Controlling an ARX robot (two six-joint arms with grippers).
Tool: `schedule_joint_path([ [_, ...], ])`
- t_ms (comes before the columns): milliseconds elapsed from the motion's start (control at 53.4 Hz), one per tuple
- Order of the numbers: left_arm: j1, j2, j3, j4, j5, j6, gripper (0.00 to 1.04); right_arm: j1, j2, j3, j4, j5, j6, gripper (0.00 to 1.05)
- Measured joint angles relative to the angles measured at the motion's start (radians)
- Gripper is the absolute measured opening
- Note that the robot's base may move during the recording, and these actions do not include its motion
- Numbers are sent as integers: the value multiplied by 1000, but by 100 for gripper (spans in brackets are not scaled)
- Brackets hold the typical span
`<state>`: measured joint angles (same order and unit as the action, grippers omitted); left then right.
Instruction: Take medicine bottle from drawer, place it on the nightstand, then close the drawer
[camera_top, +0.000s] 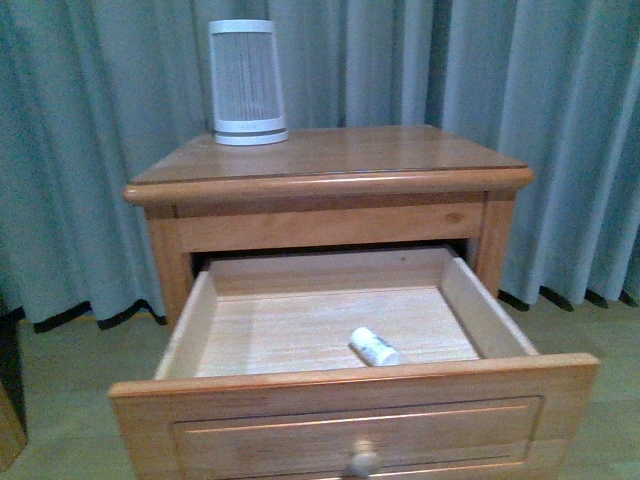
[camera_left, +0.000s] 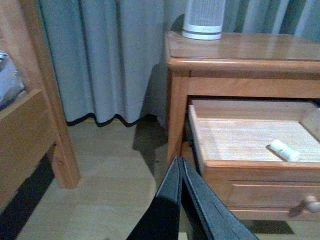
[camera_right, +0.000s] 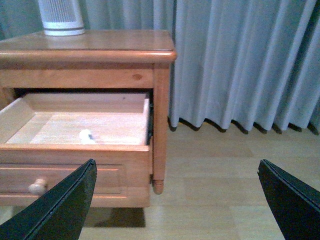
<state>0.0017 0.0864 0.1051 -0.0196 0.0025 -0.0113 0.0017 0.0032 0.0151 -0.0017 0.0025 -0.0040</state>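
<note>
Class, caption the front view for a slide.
The medicine bottle lies in the open drawer; a ribbed device stands on the nightstand.

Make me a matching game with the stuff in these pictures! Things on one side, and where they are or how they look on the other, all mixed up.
Things:
1. medicine bottle
2. white ribbed cylinder
3. drawer
4. left gripper

States:
a. pulled open
b. jaws shut together
c. standing on the nightstand top
d. lying on its side on pale wood

Pairs: 1-d, 2-c, 3-a, 4-b
</note>
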Motion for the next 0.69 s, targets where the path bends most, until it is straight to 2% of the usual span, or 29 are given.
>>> schedule_joint_path([
  [505, -1, -76, -96, 15, -3, 0, 4, -1, 1, 0, -1, -8, 4, 98],
  [580, -1, -79, -96, 15, -3, 0, 4, -18, 112, 54, -74, -80, 91, 98],
  [655, -1, -80, -96, 15, -2, 0, 4, -19, 335, 164, -5, -93, 190, 98],
  [692, -1, -80, -96, 15, -3, 0, 11, -16, 462, 246, 61, -93, 211, 98],
])
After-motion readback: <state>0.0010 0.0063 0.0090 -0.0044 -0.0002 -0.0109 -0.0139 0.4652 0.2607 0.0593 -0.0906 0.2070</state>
